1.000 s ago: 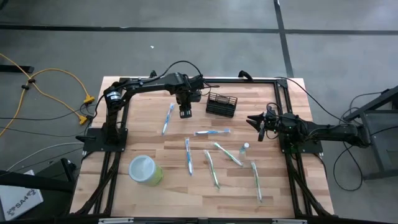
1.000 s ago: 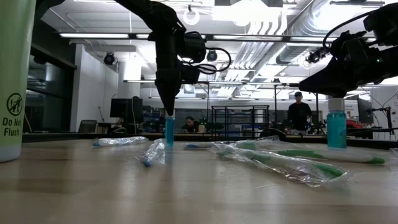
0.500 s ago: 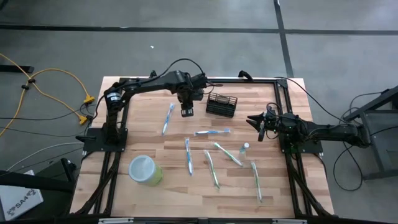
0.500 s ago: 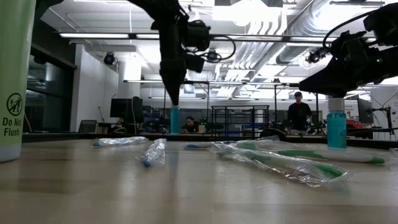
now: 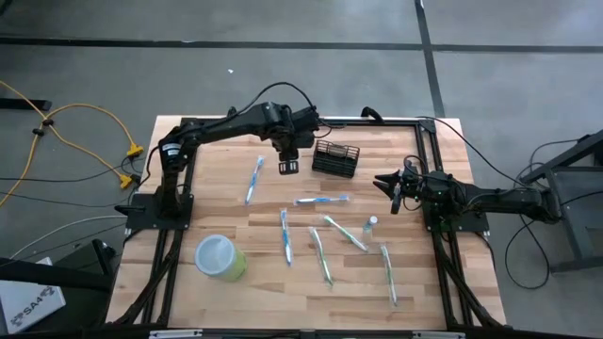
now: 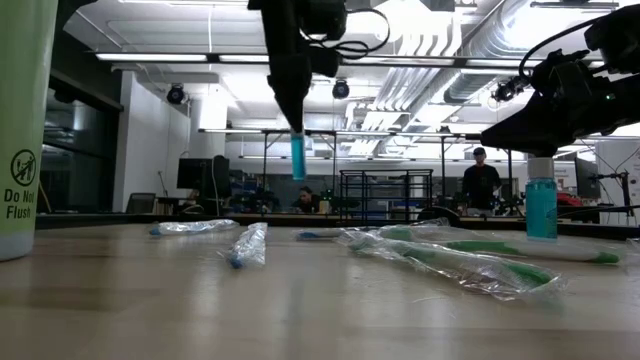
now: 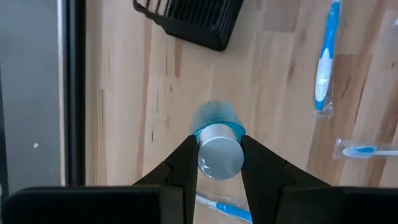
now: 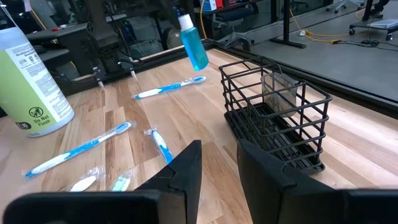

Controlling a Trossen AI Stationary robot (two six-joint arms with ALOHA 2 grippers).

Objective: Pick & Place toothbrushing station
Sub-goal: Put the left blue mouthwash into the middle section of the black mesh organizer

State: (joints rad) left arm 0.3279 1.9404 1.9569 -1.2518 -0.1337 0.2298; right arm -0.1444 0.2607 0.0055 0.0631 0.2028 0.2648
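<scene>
Six wrapped toothbrushes (image 5: pixel 255 179) lie on the surface (image 5: pixel 207 202). Two small blue bottles (image 6: pixel 298 157), one black mesh basket (image 5: pixel 335 158), one green cup (image 5: pixel 220 257), two arms (image 5: pixel 221 131), each with one claw (image 7: pixel 217 155).

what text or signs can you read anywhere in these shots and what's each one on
"Do Not Flush" with a round prohibition sign above it: on the light-green container at the table's near corner, read in the low view.
Same container, right wrist view: lines of print and a round sign, too small to read.
White box on the floor beside the table, high view: dark lettering starting "SA", the rest too blurred to read.
Toothbrush wrappers, blue bottles, black basket: no text visible.
</scene>
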